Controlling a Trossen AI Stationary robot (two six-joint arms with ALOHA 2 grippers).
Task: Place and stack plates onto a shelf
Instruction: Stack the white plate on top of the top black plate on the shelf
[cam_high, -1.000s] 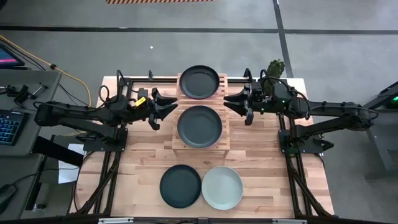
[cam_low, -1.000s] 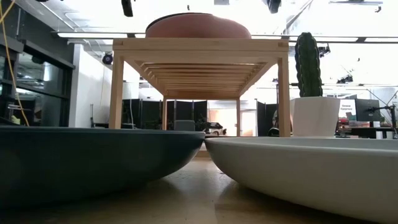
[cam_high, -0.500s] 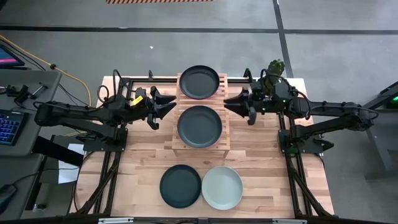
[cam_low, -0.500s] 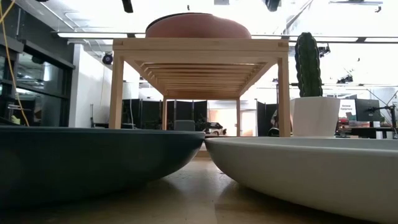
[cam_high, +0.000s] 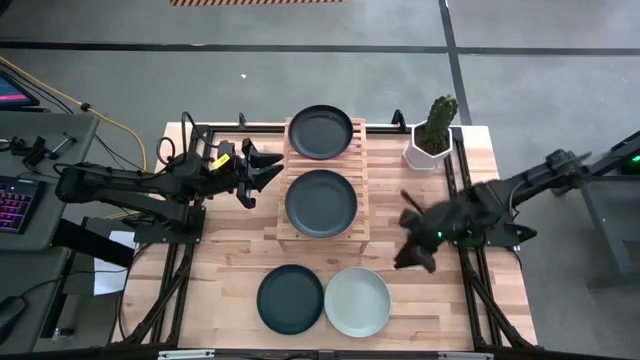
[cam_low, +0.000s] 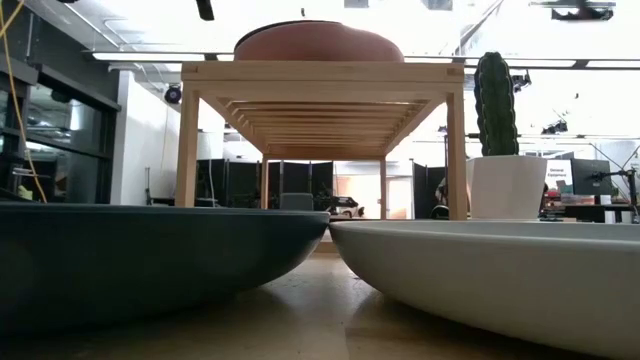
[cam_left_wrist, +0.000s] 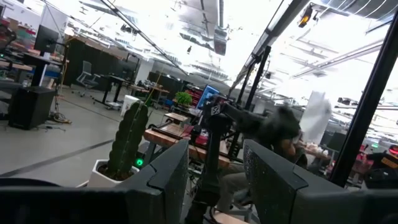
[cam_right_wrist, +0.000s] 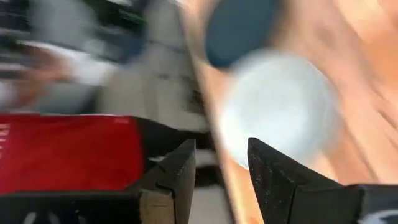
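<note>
Right hand (cam_high: 415, 255), fingers apart and empty, hovers near the pale mint plate (cam_high: 357, 302); stiff, breakable, probably best pinched at its rim

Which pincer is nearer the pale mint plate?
Right. The right pincer hovers just beside the pale mint plate; the left pincer waits beside the shelf.

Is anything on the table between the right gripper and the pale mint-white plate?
No. In the high view only bare plank tabletop lies between the open right gripper and the pale mint-white round plate.
</note>
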